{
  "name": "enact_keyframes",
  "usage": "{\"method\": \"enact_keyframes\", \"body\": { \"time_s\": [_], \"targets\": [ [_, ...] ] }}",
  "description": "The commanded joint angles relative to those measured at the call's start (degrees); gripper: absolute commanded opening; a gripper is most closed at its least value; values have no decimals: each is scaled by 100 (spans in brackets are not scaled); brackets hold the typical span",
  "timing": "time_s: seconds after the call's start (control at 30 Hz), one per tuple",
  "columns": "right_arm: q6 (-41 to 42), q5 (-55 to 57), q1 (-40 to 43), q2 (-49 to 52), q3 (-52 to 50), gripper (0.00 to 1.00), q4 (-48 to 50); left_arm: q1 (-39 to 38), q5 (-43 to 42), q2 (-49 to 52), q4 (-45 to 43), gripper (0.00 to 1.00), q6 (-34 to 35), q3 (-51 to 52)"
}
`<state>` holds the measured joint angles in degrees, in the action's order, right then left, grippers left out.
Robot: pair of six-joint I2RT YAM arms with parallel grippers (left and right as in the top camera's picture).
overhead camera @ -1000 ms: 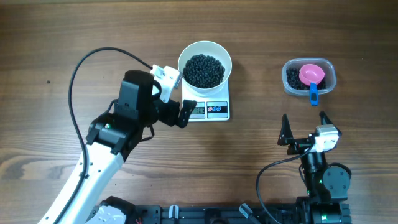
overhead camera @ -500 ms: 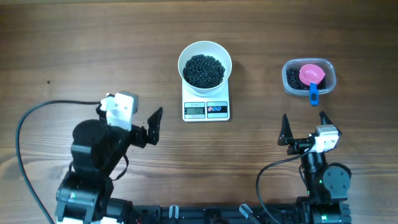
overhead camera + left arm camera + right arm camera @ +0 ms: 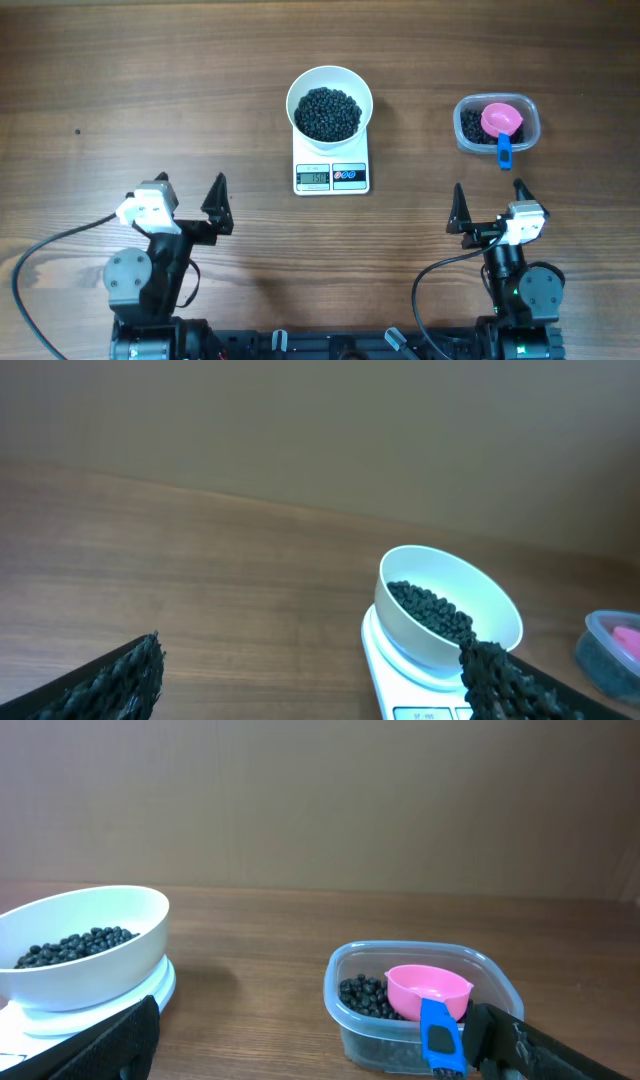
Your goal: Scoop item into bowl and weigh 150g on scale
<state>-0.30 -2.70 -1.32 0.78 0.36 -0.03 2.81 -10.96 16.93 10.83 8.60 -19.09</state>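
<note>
Two robot arms sit at the near edge of the brown wooden bench (image 3: 100, 80), the left arm (image 3: 140, 280) and the right arm (image 3: 522, 285) well apart. The left jaws stand wide apart with nothing between them, and the right jaws are spread just as wide, also holding nothing. Between the arms and farther back stands the small white square digital scale (image 3: 331, 178), its grey display and two round buttons facing the arms (the digits are too small to read with certainty). On the scale rests the round white bowl (image 3: 329, 75), upright, with a heap of small round black bean-like pieces (image 3: 328, 113) inside it. To the right of the scale, apart from it, is a clear rectangular plastic container (image 3: 531, 112) with more of the black pieces in it. A pink scoop with a blue handle (image 3: 501, 120) lies in that container, its handle reaching over the near rim.
</note>
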Motion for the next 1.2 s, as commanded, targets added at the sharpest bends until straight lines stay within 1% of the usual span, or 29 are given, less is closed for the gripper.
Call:
{"method": "enact_keyframes", "body": {
  "time_s": [0.0, 0.2, 0.3, 0.47, 0.53, 0.63, 0.7, 0.77, 0.83, 0.87, 1.0, 1.07, 1.17],
  "targets": [
    [33, 15, -7, -57, -7, 100, 7, 48, -31, -393, -474, 100, 409, 535],
    [33, 15, -7, -57, -7, 100, 7, 46, 13, -872, -1453, 100, 413, 1226],
    [33, 15, -7, -57, -7, 100, 7, 48, 13, -1119, -1681, 100, 433, 1486],
    [37, 15, -7, -57, -7, 100, 7, 48, 15, -1644, -1709, 100, 433, 1751],
    [33, 15, -7, -57, -4, 100, 7, 46, 13, -1676, -1843, 100, 439, 1873],
    [33, 15, -7, -57, -7, 100, 7, 46, 13, -1676, -1836, 100, 855, 1875],
    [33, 15, -7, -57, -7, 100, 7, 42, 13, -1676, -1639, 100, 876, 1875],
    [35, 15, -7, -57, -7, 100, 7, 42, 13, -1676, -1244, 100, 835, 1875],
    [33, 15, -7, -57, -7, 100, 7, 42, -9, -1676, -807, 100, 697, 1875],
    [35, 15, -7, -57, -7, 100, 7, 35, -26, -1676, -726, 100, 658, 1878],
    [35, 15, -7, -57, -7, 100, 7, -120, -9, -1676, -732, 100, -717, 1875],
    [33, 15, -7, -57, -7, 100, 7, -120, -2, -1676, -730, 100, -892, 1875],
    [33, 15, -7, -57, -7, 100, 7, -214, 94, -1676, -717, 100, -1517, 1875]
  ]
}}
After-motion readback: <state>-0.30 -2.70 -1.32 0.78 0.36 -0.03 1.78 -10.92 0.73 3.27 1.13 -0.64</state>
